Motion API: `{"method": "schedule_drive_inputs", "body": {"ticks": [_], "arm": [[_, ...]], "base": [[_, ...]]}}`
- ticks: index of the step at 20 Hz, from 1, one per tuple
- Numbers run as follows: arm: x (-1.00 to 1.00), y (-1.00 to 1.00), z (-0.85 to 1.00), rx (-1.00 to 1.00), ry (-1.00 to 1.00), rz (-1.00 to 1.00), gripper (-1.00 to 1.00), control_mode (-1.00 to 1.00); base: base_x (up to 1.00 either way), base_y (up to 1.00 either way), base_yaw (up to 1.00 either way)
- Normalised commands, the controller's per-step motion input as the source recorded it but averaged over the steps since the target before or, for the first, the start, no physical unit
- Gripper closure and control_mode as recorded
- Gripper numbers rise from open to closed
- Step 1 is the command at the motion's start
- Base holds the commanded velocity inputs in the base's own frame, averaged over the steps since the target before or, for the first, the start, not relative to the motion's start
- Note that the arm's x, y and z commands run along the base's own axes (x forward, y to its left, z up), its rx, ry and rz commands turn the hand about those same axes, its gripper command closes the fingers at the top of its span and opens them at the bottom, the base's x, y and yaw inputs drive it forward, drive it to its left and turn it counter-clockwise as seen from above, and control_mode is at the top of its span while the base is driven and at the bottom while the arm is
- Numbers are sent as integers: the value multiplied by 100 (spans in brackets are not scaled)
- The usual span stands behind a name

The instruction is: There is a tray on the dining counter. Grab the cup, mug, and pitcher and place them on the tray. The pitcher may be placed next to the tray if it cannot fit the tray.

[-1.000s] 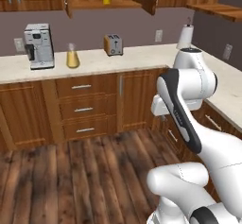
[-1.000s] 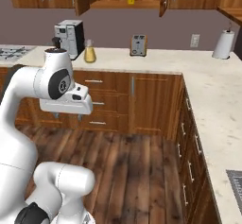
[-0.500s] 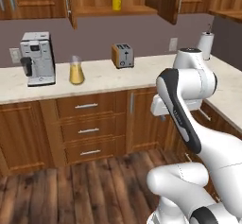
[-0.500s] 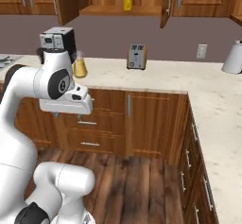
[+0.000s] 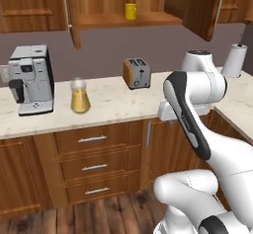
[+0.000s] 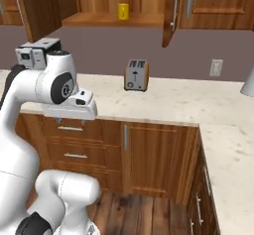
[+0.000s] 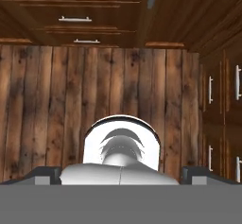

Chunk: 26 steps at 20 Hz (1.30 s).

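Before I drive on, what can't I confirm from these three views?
- Pitcher: on the counter in the left base view; in the right base view the arm covers that spot.
- Yellow cup on the open cabinet shelf: too small to tell whether it has a handle.
- Paper towel roll: cut off by the right edge in the right base view.
- Gripper: jaws open, fingertips barely above the hand view's bottom.

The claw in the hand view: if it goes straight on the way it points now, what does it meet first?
Probably the dark wooden floor. The open claw points down at its planks, with nothing between as far as the picture shows.
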Motion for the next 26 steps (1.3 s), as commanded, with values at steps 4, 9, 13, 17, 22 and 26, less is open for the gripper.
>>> {"method": "schedule_drive_inputs", "body": {"ticks": [4,9,13,17,22,26], "arm": [[0,0,0,0,0,0,-100,100],[0,0,0,0,0,0,-100,100],[0,0,0,0,0,0,-100,100],[0,0,0,0,0,0,-100,100],[0,0,0,0,0,0,-100,100],[0,0,0,0,0,0,-100,100]], "base": [[85,-1,0],[69,-13,0],[60,-38,5],[58,-51,17],[65,-7,6],[48,5,0]]}}
